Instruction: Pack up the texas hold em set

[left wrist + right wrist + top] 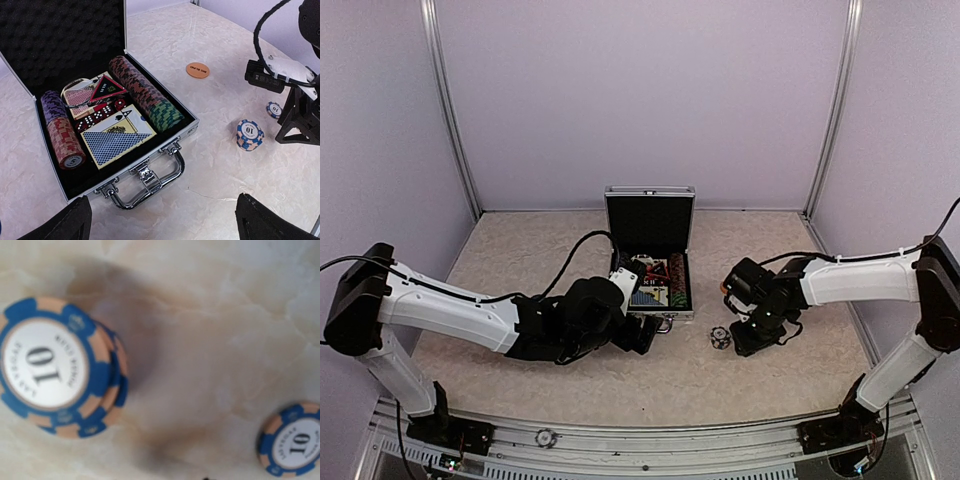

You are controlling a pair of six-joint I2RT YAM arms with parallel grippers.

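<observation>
Top view: the open case (650, 225) sits just ahead of the left gripper (642, 335), mostly packed. A chip stack (720, 337) lies just left of the right gripper (757, 335), whose jaws are unreadable.

Left wrist: fingers (65, 220) splayed and empty. A lone chip (274, 109) and orange disc (197, 70) lie outside, off to the right, not yet packed.

Right wrist: blurred chips beneath, no fingers showing.

Metal case (176, 136) bears a glossy chrome handle (150, 185).

Beige marbled table (520, 245); lilac walls (640, 90); metal corner posts (453, 110), perhaps aluminium.
</observation>
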